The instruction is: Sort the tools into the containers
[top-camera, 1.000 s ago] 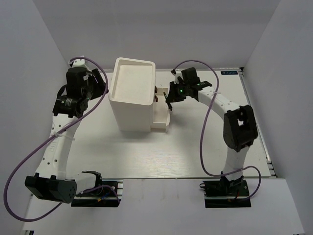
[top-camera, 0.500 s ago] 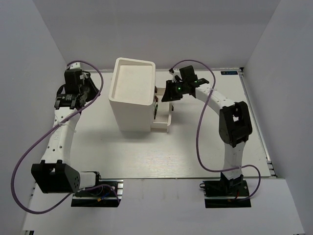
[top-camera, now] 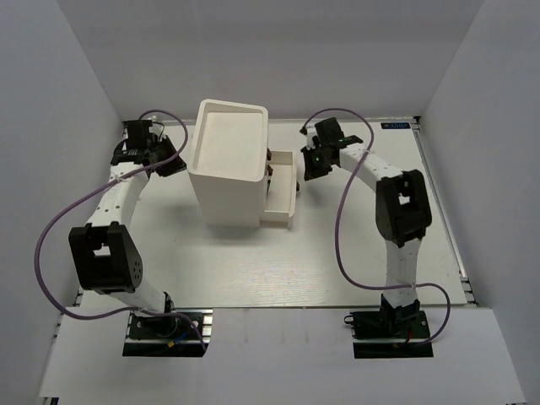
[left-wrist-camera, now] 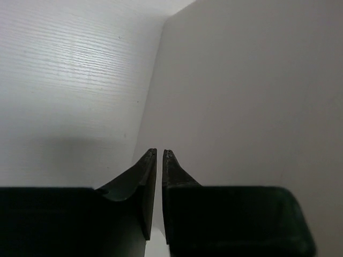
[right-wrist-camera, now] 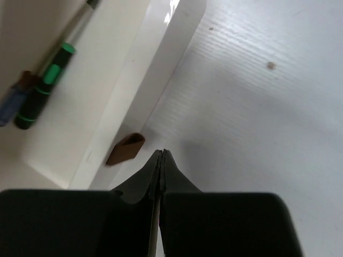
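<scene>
Though gripping nothing, right pincer: fingers pressed together.
Knob: just ahead-left of tips, apart.
Screwdrivers: farther ahead-left, inside open drawer.
Left pincer: drawn together, empty.
Risk: tips glancing off knob, skewing and jamming drawer; likely cause, off-centre push.

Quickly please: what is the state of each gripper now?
Left gripper: closed, holding nothing.
Right gripper: closed, holding nothing.

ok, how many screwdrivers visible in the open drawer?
2: a green-and-black screwdriver and a blue-handled screwdriver beside it at the left edge, both in the drawer. Others may be hidden.
</scene>
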Controlling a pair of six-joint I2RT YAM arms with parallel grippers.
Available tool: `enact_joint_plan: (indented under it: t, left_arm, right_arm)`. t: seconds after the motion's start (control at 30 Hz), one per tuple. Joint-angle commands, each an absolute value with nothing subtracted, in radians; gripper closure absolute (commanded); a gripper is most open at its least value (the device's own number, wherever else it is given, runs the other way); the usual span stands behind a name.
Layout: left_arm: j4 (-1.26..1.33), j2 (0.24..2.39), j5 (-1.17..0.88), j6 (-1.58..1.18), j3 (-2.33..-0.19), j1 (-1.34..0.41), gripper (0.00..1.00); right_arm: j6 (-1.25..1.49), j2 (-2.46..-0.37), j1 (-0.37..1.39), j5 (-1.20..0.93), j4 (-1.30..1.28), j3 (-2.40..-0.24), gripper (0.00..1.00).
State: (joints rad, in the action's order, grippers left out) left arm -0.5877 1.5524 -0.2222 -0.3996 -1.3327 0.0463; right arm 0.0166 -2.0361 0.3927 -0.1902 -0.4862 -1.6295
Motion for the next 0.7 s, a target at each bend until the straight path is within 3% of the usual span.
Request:
enact_joint_plan:
  t: [0.0, 0.13, 0.3, 0.67]
  left_arm:
    - [-0.56, 1.558, -0.331, -0.382, -1.396, 0.049, 0.78]
    - [-0.549, 1.578, -0.396, -0.373, -1.396, 0.04, 0.77]
    - [-0.522, 1.589, -0.515, -0.351, -1.368, 0.031, 0.77]
    - [-0.512, 1.618, -0.618, -0.341, -1.341, 0.031, 0.77]
  right_arm:
    - [-0.038, -2.123, 0.431, -0.173, -0.558, -1.742, 1.0]
    - [-0.02, -2.172, 0.437, -0.329, -0.557, -1.792, 1.0]
    - [0.044, -2.189, 0.445, -0.687, -0.492, -1.816, 1.0]
    - [0.158, -2.279, 0.492, -0.839, -0.431, -1.89, 1.0]
